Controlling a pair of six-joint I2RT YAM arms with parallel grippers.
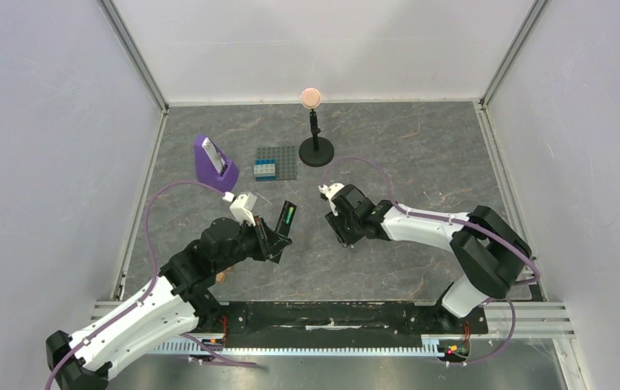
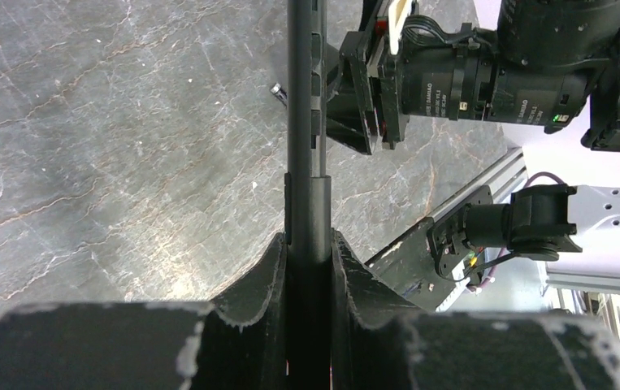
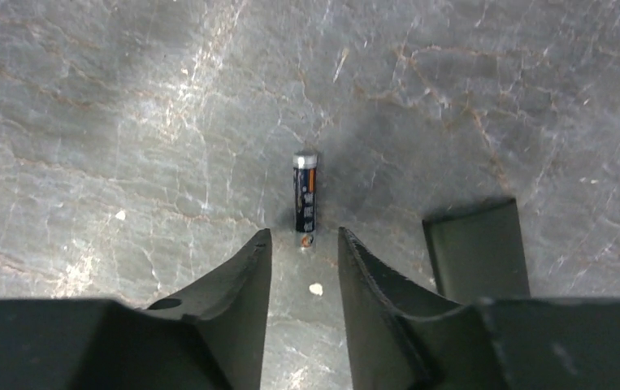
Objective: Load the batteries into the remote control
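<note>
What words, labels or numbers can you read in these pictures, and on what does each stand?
No text can be read.
White print on the camera lens: too small to read.
Label on the battery: blurred, unreadable.

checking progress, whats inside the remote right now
One green battery shows in the remote's recess. The rest is too dark to read, and the left gripper covers its lower end. A dark battery lies on the table.
</note>
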